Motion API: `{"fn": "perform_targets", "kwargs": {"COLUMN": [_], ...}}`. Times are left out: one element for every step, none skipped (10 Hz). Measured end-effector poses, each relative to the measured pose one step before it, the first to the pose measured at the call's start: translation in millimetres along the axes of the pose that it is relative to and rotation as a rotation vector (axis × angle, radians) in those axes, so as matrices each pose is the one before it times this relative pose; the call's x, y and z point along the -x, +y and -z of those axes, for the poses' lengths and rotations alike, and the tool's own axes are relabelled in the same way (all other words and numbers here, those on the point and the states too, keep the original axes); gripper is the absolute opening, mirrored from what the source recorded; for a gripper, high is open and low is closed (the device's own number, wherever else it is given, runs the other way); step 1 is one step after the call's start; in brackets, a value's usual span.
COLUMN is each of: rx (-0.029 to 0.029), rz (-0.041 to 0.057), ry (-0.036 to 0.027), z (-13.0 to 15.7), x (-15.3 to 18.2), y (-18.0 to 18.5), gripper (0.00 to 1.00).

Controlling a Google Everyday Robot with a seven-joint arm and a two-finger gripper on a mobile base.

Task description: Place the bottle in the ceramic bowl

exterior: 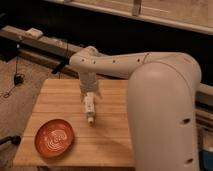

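Over wooden table: one gripper; one bottle, on its side, gripped or not unclear; one ceramic bowl apart, on tabletop.

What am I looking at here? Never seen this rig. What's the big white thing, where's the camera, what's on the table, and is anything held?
The big white shape is a robot arm. Its thick section fills the right side because it is close to the lens. There is only one camera view, looking down on the scene from above; where the camera is mounted is not on record.

The arm reaches over a wooden table and ends in a two-finger gripper pointing down above the middle of the table.

Two things matter here. A small white bottle is at or just below the gripper's tip, with its narrow end toward the camera. An orange-red ceramic bowl sits empty at the table's front left corner, apart from the bottle.

I cannot tell whether the bottle is gripped or lying on the wood. It is not yet in the bowl.
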State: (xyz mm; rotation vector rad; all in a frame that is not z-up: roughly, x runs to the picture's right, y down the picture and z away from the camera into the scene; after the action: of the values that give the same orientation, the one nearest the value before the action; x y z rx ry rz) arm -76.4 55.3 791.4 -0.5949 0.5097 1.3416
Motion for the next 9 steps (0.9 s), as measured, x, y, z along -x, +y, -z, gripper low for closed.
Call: {"fn": "perform_targets", "kwargs": {"rx": [0.00425, 0.00482, 0.00543, 0.00531, 0.00791, 0.00514, 0.00653, 0.00734, 0.00572], "rz": [0.02395, 0.01735, 0.01204, 0.01089, 0.00206, -0.00131, -0.00159, 0.00010, 0.00092], "ry": [0.00733, 0.00643, 0.00651, 0.01218, 0.01497, 0.00982, 0.01237, 0.00883, 0.01159], "z": [-11.31, -9.45, -7.23, -9.87, -8.31, -4.49, -6.04, -5.11, -6.50], "x": [11.59, 8.56, 5.29, 4.06, 3.54, 1.28, 0.88, 0.59, -0.23], "y": [1.03, 0.96, 1.57, 1.15, -2.11, -1.84, -0.91, 1.51, 1.54], "gripper": [0.65, 0.65, 0.65, 0.65, 0.65, 0.65, 0.65, 0.65, 0.65]}}
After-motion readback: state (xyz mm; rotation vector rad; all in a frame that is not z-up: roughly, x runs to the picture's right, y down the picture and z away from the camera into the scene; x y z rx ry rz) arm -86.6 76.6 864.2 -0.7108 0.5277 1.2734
